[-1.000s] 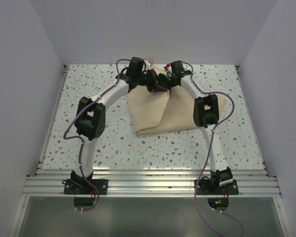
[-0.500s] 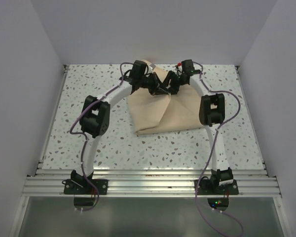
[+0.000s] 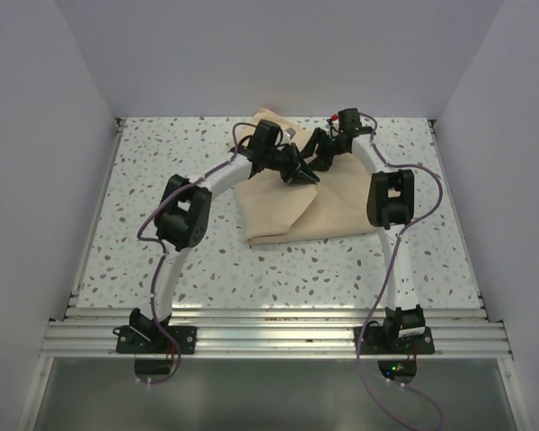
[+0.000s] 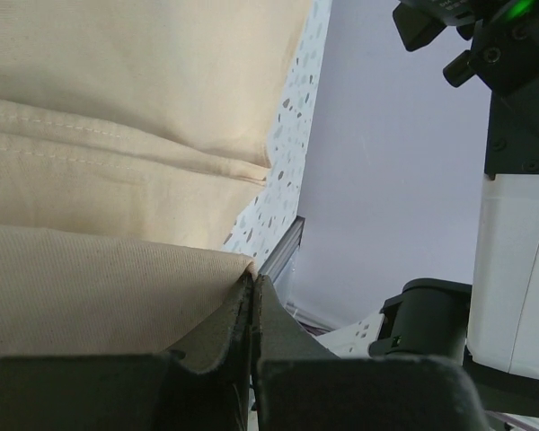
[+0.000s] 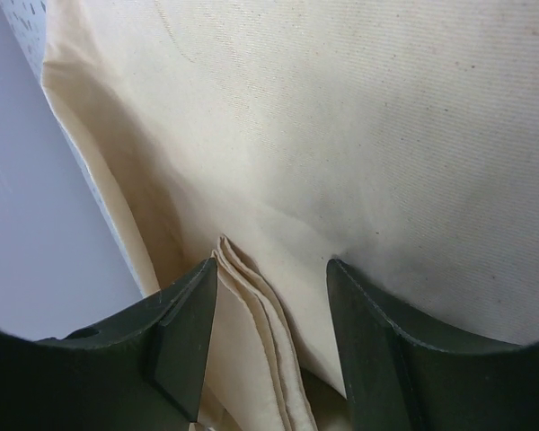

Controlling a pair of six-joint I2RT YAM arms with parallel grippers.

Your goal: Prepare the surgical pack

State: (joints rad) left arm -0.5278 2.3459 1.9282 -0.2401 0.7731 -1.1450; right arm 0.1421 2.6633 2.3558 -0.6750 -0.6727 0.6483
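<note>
- Metal rails edged the speckled surface at the near side.
- The tan cloth lay folded on it, toward the far edge.
- The left claw was pinched shut on a fold of the cloth; the right claw stood half open astride folded layers.
- Plain white walls enclosed everything.

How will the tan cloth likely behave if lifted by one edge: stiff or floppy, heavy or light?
Probably floppy: the tan cloth lies in soft creases and folds. Likely light and thin: its stacked layers make only a slim edge. Pushed, it may bunch rather than slide whole, given its matte weave.
</note>
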